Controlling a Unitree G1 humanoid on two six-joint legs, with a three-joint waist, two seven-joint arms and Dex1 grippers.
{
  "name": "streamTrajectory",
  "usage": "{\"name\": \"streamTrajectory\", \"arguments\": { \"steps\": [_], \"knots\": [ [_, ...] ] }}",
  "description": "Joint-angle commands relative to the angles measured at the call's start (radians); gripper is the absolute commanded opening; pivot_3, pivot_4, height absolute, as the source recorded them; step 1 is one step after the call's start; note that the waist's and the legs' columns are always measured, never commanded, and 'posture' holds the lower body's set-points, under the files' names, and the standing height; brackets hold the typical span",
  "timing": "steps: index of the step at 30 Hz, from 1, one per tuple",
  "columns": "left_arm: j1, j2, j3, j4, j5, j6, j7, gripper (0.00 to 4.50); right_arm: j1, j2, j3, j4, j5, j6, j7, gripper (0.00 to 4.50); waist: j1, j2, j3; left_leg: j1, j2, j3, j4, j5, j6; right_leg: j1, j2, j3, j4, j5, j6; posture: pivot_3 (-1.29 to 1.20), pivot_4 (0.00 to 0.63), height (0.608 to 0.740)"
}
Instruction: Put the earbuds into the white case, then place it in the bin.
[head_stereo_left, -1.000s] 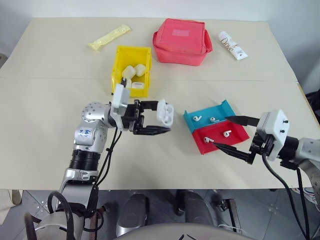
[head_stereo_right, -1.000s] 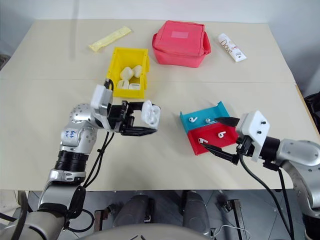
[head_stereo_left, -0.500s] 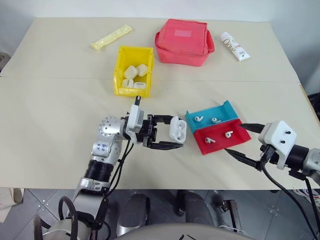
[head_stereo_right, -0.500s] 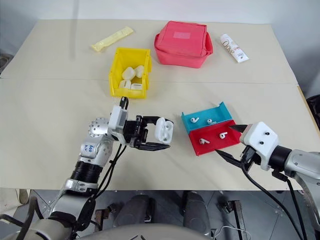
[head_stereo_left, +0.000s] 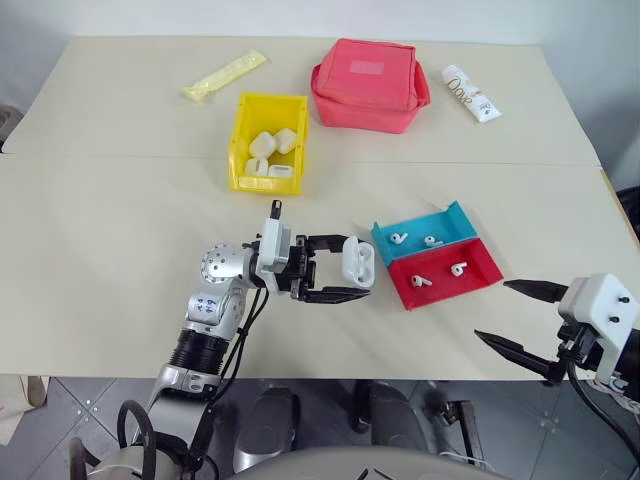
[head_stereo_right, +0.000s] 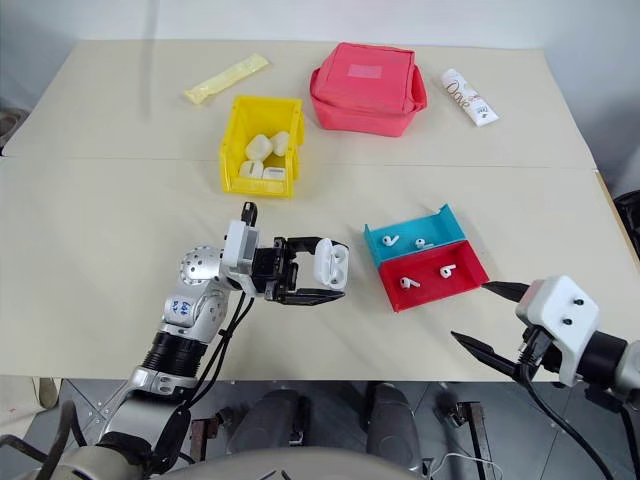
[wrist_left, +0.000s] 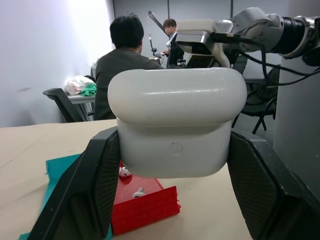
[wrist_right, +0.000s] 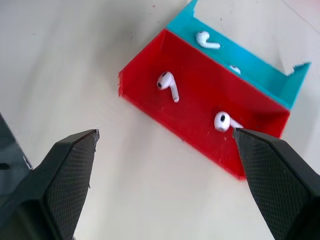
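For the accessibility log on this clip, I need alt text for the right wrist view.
The right claw hangs open above a beige table, near a red tray holding two white earbuds. A blue tray sits against the red one's far side, with two more earbuds in it.

Bare table (head_stereo_left: 110, 250) is lying open between the bin (head_stereo_left: 266, 152) and the trays (head_stereo_left: 437, 255); the pouch (head_stereo_left: 367, 84) is crowding the bin's right side.
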Motion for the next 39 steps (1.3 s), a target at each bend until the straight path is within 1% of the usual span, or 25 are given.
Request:
{"name": "streamTrajectory", "arguments": {
  "steps": [1,5,7,9,11,14,19,22,23,24,30,39],
  "knots": [
    [-0.012,0.006,0.018,-0.004,-0.02,-0.021,-0.014,2.79,-0.005,-0.012,-0.036,-0.017,-0.003,-0.017,0.003,4.5,0.0,0.0,0.0,0.0,0.0,0.0,0.0,0.0,0.0,0.0,0.0,0.0,0.0,0.0,0.0,0.0,0.15,0.74],
    [-0.012,0.006,0.021,-0.01,-0.022,-0.019,-0.01,2.79,-0.075,-0.083,0.012,0.01,-0.018,-0.004,0.011,4.5,-0.001,0.001,-0.001,0.0,0.0,0.0,0.0,0.0,0.0,0.0,0.0,0.0,0.0,0.0,0.0,0.0,0.15,0.74],
    [-0.012,0.004,0.023,-0.009,-0.016,-0.022,-0.001,2.79,-0.136,-0.154,0.07,0.047,-0.038,0.01,0.023,4.5,-0.002,0.001,-0.001,0.0,0.0,0.0,0.0,0.0,0.0,0.0,0.0,0.0,0.0,0.0,0.0,0.0,0.15,0.74],
    [-0.005,0.001,0.021,-0.024,-0.013,-0.021,0.011,2.79,-0.216,-0.26,0.174,0.114,-0.08,0.002,0.067,4.5,-0.004,0.001,-0.001,0.0,0.0,0.0,0.001,0.0,0.0,0.0,0.0,0.0,0.0,0.0,0.0,0.0,0.15,0.74],
    [0.005,0.001,0.019,-0.043,-0.015,-0.017,0.02,2.79,-0.31,-0.335,0.281,0.18,-0.109,-0.01,0.099,4.5,-0.002,0.002,-0.001,0.0,0.0,0.0,0.001,0.0,0.001,-0.001,-0.001,0.0,-0.001,0.0,0.0,0.0,0.15,0.74],
    [0.021,0.001,0.01,-0.065,-0.01,-0.02,0.032,2.79,-0.497,-0.375,0.454,0.288,-0.149,-0.051,0.154,4.5,-0.004,0.002,-0.001,-0.001,0.0,-0.001,0.001,-0.001,0.001,-0.001,-0.001,-0.001,-0.002,0.0,-0.001,0.0,0.15,0.74],
    [0.045,0.006,0.008,-0.101,-0.01,-0.02,0.056,2.79,-0.762,-0.348,0.691,0.442,-0.255,-0.103,0.238,4.5,-0.008,0.003,0.0,-0.001,-0.001,-0.001,0.002,-0.001,0.001,-0.001,-0.002,-0.001,-0.004,0.0,0.0,0.0,0.15,0.74],
    [0.062,0.008,0.0,-0.124,-0.004,-0.022,0.072,2.79,-0.875,-0.319,0.791,0.538,-0.323,-0.152,0.279,3.89,-0.012,0.003,0.0,-0.001,-0.001,-0.001,0.002,-0.001,0.001,-0.001,-0.003,-0.001,-0.004,0.0,0.0,0.0,0.15,0.74],
    [0.065,0.008,-0.001,-0.129,-0.003,-0.021,0.077,2.79,-0.9,-0.31,0.811,0.561,-0.339,-0.172,0.292,3.5,-0.014,0.003,0.0,-0.001,-0.001,-0.001,0.002,-0.001,0.0,-0.001,-0.003,-0.001,-0.003,0.0,0.0,0.0,0.15,0.74],
    [0.069,0.009,-0.002,-0.136,-0.003,-0.02,0.082,2.79,-0.924,-0.302,0.83,0.586,-0.358,-0.196,0.305,3.22,-0.013,0.003,0.0,-0.001,-0.001,-0.001,0.002,-0.001,0.0,-0.001,-0.003,-0.001,-0.002,0.0,0.0,0.0,0.15,0.74],
    [0.1,0.014,-0.014,-0.173,0.004,-0.02,0.112,2.79,-1.068,-0.242,0.956,0.758,-0.485,-0.322,0.385,3.22,-0.028,0.004,0.0,-0.001,-0.001,-0.001,0.002,-0.001,-0.001,0.0,-0.003,-0.003,-0.002,0.001,0.001,0.0,0.15,0.74],
    [0.125,0.021,-0.021,-0.209,0.008,-0.018,0.147,2.79,-1.167,-0.163,1.002,0.912,-0.571,-0.433,0.434,3.22,-0.03,0.005,-0.001,-0.001,-0.001,-0.001,0.002,-0.001,-0.002,0.0,-0.003,-0.003,-0.002,0.001,0.002,0.0,0.15,0.74]
  ]
}}
